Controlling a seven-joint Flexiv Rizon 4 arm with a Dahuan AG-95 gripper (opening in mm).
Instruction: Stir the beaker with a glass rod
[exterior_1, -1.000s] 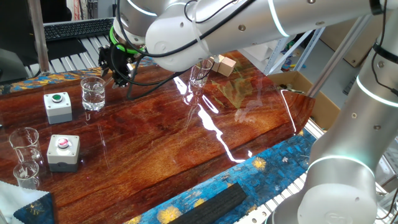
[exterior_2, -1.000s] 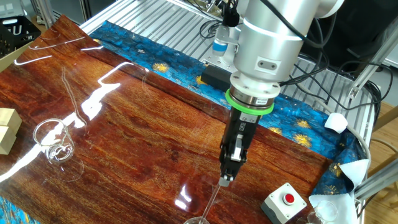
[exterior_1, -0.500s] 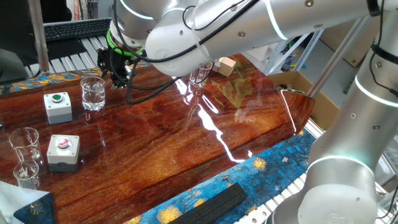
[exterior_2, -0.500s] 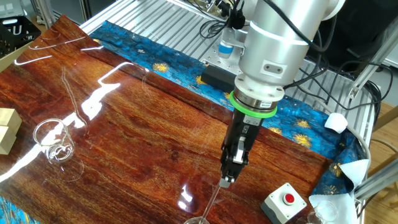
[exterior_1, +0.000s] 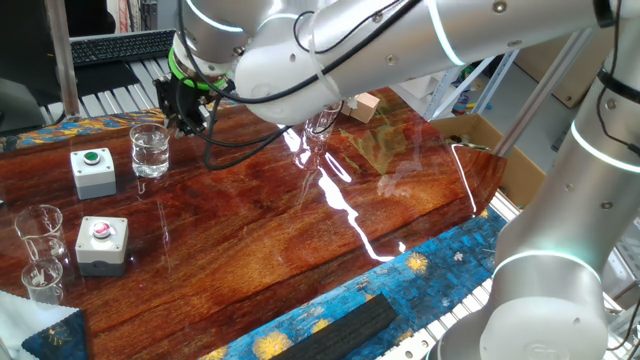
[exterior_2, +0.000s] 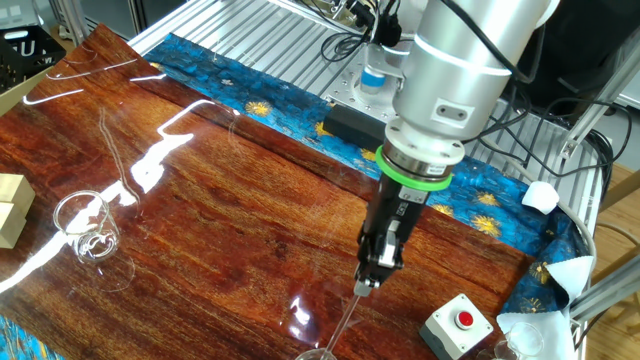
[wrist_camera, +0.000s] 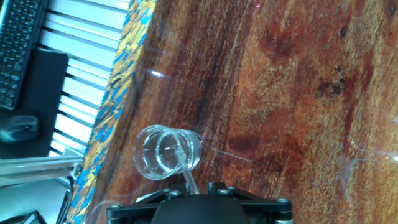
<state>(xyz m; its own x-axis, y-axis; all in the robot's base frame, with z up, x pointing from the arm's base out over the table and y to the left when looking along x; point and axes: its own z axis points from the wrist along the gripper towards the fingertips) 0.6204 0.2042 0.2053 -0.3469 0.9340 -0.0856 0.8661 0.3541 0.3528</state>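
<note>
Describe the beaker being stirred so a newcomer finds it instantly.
On the wooden table, look toward the corner with two push-button boxes. The beaker stands beside the green-button box, under the gripper, with the glass rod dipping into it, unlike the other clear beakers.

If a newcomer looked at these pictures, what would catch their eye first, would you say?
Probably the big white arm, its gripper holding the glass rod, which slants down into the beaker near the table's blue-cloth edge. Next, the two button boxes, green and red, beside it.
</note>
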